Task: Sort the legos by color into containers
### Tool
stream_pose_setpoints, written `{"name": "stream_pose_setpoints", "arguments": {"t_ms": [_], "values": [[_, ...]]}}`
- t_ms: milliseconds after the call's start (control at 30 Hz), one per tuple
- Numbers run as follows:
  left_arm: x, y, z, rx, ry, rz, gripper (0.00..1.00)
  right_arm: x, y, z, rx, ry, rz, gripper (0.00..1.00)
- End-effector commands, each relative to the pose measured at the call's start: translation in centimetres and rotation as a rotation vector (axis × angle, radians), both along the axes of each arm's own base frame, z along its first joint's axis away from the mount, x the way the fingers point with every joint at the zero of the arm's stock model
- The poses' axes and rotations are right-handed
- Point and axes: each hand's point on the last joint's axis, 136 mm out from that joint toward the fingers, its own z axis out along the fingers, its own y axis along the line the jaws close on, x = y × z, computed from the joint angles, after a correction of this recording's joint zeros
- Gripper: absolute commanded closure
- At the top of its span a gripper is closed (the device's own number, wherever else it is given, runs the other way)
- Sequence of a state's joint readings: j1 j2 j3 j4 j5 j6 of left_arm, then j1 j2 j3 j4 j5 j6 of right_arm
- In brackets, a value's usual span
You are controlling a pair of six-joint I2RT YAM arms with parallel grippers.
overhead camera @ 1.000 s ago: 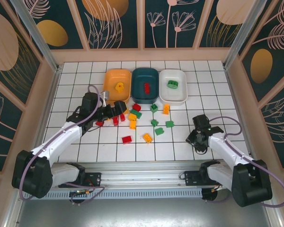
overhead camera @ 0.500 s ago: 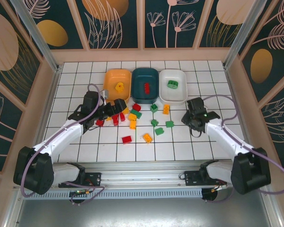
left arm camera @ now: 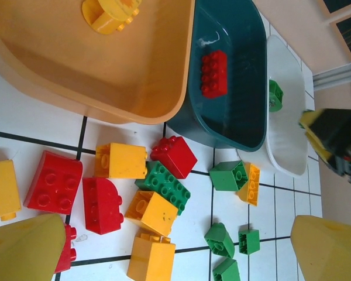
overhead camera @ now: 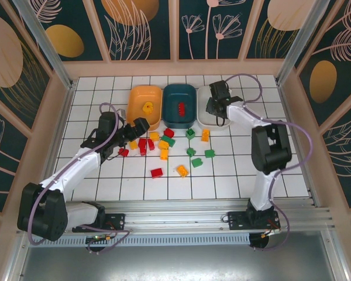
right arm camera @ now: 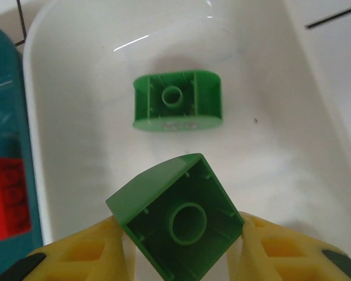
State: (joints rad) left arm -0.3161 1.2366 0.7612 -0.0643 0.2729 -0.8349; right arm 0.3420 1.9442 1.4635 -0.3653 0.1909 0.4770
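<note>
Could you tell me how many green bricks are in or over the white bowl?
2: one green plastic brick lies in the white plastic bowl; the right gripper holds another over it.

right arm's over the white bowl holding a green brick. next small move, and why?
Probably open the right hand and let the green brick drop. In the right wrist view the brick is clamped directly above the floor of the white bowl, where a rounded green piece lies, so the color matches and no further travel looks needed.
</note>
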Motion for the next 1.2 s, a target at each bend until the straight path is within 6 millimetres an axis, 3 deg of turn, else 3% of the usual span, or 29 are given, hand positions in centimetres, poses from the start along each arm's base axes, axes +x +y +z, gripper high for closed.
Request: {"name": "stream_pose_setpoints", "arguments": {"t_ms": [0, 100, 167, 333, 433, 500, 567, 733, 833, 900, 1000, 1167], "values": [[0.0, 0.6, 2.4, -0.023, -0.058, 0.043, 0.02, 2.1, -0.3, -0.2, -0.057, 0.009, 0.019, 0.58], [-0.3, 0.8, 3.4, -0.027, -0.077, 0.049, 0.01, 3.1, -0.2, -0.6, -0.062, 0.021, 0.027, 0.47], [-0.4, 0.7, 3.9, -0.031, -0.083, 0.043, 0.02, 3.5, 0.3, 0.3, -0.053, 0.004, 0.042, 0.41], [-0.9, 1.1, 5.4, -0.04, -0.119, 0.051, 0.01, 3.7, 0.4, 4.4, -0.048, -0.07, 0.044, 0.32], [-1.0, 1.3, 5.9, -0.046, -0.142, 0.062, 0.01, 2.3, 0.9, 6.9, -0.039, -0.116, 0.055, 0.32], [-1.0, 1.3, 5.7, -0.058, -0.144, 0.071, 0.02, 0.3, 1.9, 7.9, -0.019, -0.139, 0.082, 0.33], [-0.9, 1.3, 4.9, -0.074, -0.132, 0.08, 0.01, -3.0, 3.9, 8.0, 0.008, -0.15, 0.134, 0.35], [-1.7, 1.3, 1.7, -0.064, -0.069, 0.073, 0.04, -11.8, 10.4, 5.8, 0.089, -0.116, 0.287, 0.44], [-2.7, 3.4, -0.5, 0.029, -0.01, 0.151, 0.02, -16.5, 15.1, 4.1, 0.129, -0.08, 0.395, 0.44], [-3.3, 4.5, -1.7, 0.05, 0.021, 0.209, 0.02, -19.7, 18.5, 2.7, 0.119, -0.043, 0.466, 0.39], [-3.6, 4.9, -2.9, 0.018, 0.055, 0.25, 0.02, -23.2, 21.7, 0.9, 0.066, -0.014, 0.532, 0.29], [-3.7, 6.5, -4.4, 0.03, 0.099, 0.332, 0.01, -26.7, 25.8, -2.4, 0.016, 0.068, 0.648, 0.21]]}}
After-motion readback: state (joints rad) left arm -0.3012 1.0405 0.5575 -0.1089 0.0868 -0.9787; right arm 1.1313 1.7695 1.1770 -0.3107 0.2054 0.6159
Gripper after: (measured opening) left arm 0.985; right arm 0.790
